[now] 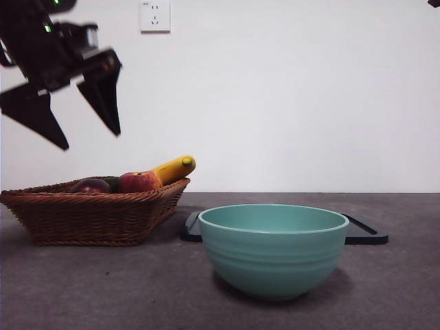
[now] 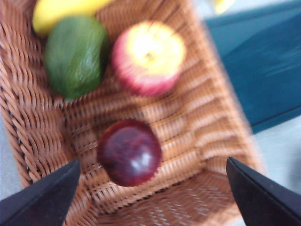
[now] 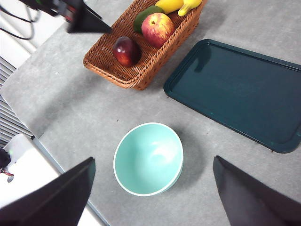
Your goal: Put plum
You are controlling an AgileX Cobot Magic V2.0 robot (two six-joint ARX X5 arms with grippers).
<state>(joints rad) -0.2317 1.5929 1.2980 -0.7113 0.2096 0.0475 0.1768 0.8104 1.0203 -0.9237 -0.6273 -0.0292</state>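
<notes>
overhead, left pincer (image 1: 72, 117) gapes above plum (image 2: 129, 152) in basket (image 2: 197, 117).

One wicker basket (image 3: 141, 70), five fruits in it — one plum (image 3: 125, 51), one red-and-yellow apple (image 3: 157, 28), one green fruit (image 3: 145, 15), two yellow fruits (partly cut off) — one teal bowl (image 3: 148, 159), one dark tray (image 3: 240, 92), two grippers.

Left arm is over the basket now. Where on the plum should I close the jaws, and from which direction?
Come straight down with the left gripper, jaws open, and close across the widest middle of the plum. It is round and lies alone at the end of the basket, apart from the apple, though the basket's wall is close.
</notes>
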